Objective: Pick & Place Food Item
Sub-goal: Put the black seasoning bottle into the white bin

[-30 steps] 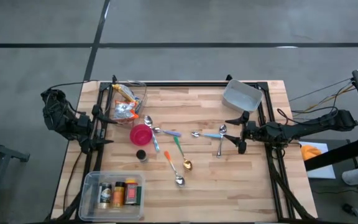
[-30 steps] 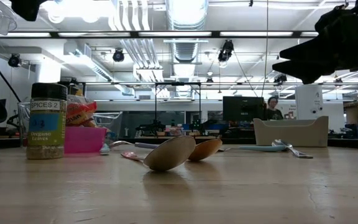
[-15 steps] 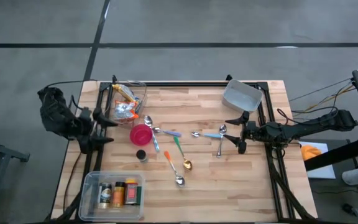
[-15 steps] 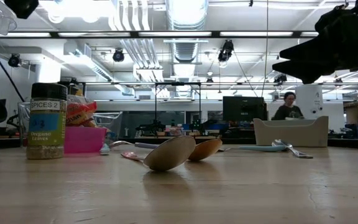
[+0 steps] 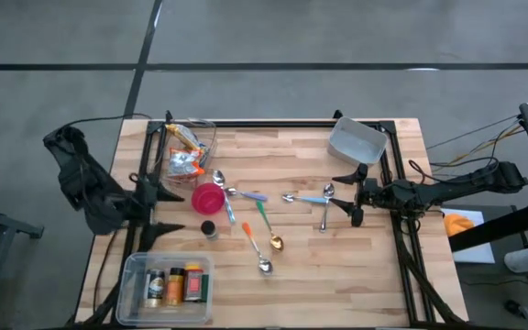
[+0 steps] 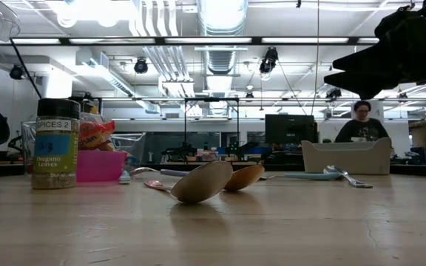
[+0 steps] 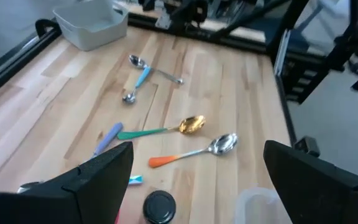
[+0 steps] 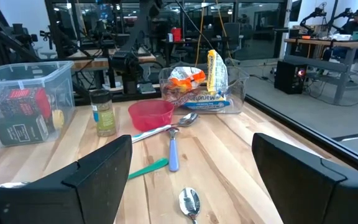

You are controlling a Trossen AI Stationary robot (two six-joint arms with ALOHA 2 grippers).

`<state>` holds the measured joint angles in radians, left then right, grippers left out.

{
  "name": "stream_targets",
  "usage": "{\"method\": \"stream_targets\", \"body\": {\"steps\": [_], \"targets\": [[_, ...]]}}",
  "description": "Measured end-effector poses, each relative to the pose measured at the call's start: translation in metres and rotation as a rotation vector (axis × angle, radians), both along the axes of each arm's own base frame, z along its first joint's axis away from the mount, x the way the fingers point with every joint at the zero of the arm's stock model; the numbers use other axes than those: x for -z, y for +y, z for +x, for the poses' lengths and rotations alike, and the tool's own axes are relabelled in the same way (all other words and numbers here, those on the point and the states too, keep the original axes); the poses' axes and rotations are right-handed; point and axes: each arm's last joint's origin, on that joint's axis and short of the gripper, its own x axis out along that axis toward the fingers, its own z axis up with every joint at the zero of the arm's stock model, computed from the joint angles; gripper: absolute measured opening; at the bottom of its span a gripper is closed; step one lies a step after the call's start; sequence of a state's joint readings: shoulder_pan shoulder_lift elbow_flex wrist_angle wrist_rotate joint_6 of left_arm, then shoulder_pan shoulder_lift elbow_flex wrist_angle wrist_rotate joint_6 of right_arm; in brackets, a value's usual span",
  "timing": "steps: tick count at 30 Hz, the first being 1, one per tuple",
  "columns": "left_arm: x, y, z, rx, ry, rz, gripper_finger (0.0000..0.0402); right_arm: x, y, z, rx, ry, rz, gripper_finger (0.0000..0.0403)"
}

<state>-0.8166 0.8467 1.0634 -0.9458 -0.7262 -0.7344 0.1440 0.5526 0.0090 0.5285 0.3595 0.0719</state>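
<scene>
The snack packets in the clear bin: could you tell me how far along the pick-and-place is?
Nothing looks done: the snack packets sit in their clear bin. Nothing is in hand; the left gripper and right gripper are open and empty. Picking and placing remain.

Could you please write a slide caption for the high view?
Both open grippers, left and right, flank scattered spoons on the wooden table.
</scene>
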Motion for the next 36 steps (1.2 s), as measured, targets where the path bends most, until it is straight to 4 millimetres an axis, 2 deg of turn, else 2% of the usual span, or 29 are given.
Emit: {"method": "stream_targets", "body": {"steps": [3, 7, 12, 16, 21, 28, 36], "targets": [[0.003, -0.007, 0.012, -0.002, 0.065, 0.026, 0.0364, 0.0, 0.0, 0.0, 0.0, -0.001, 0.003, 0.0329], [0.017, -0.01, 0.028, -0.045, 0.185, 0.019, 0.0364, 0.0, 0.0, 0.0, 0.0, 0.0, -0.001, 0.0329], [0.036, -0.002, 0.056, -0.068, 0.376, -0.076, 0.0364, 0.0, 0.0, 0.0, 0.0, 0.0, 0.0, 0.0329], [0.05, 0.006, 0.078, -0.003, 0.522, -0.131, 0.0364, 0.0, 0.0, 0.0, 0.0, -0.001, 0.003, 0.0329], [0.067, 0.011, 0.098, 0.021, 0.632, -0.136, 0.0364, 0.0, 0.0, 0.0, 0.0, 0.001, -0.002, 0.0329], [0.087, 0.013, 0.116, -0.011, 0.719, -0.107, 0.0359, 0.0, 0.0, 0.0, 0.0, 0.001, -0.001, 0.0329], [0.097, 0.012, 0.121, -0.03, 0.778, -0.092, 0.0355, 0.0, 0.0, 0.0, 0.0, 0.0, -0.001, 0.0329]]}}
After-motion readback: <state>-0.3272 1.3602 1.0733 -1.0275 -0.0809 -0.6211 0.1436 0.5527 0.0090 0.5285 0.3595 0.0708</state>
